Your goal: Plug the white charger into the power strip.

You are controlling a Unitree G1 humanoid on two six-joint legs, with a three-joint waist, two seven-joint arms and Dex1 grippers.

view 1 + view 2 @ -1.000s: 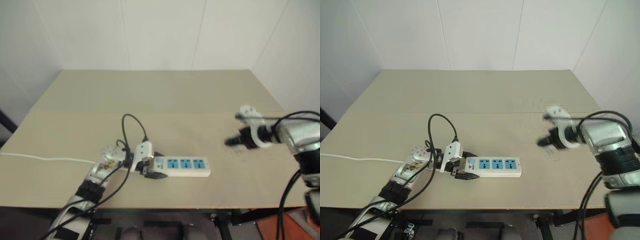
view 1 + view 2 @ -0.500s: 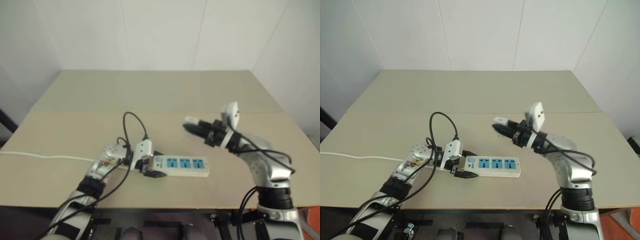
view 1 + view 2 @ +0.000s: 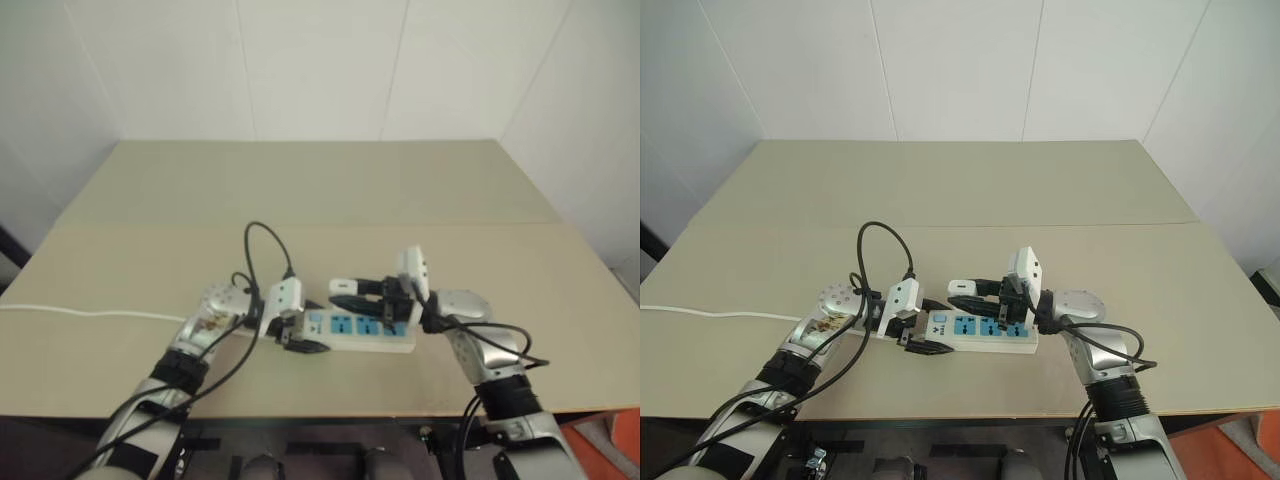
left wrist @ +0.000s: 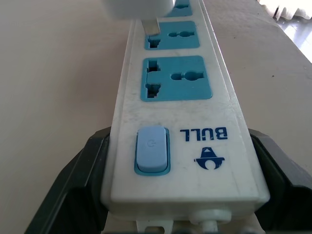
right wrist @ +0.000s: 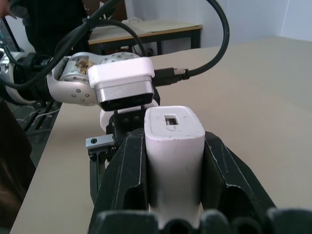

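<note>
We see the power strip (image 3: 982,334) lying flat on the beige desk (image 3: 940,190), near the desk's front edge, its row of blue outlet faces turned up. Our left claw (image 3: 919,335) is clamped shut on the strip's switch end: in the left wrist view one black finger (image 4: 73,185) presses each long side of the white bar, with the pale blue switch button (image 4: 151,150) and the printed brand mark between them. The thin white cord (image 3: 710,315) runs from that side of the strip across the desk toward the desk's left edge. Our right claw (image 3: 968,292) reaches in from the strip's other end and sits just above the strip; it is closed on the white charger (image 5: 173,146), which the right wrist view shows squeezed between the two black fingers (image 5: 127,170), its end with a small rectangular port facing the camera. In the left wrist view the charger's white body hangs directly over the second outlet from the switch, and a metal prong (image 4: 151,26) is still in the air above that blue outlet face. A black cable (image 3: 878,245) loops up over the desk just behind the left claw.
</note>
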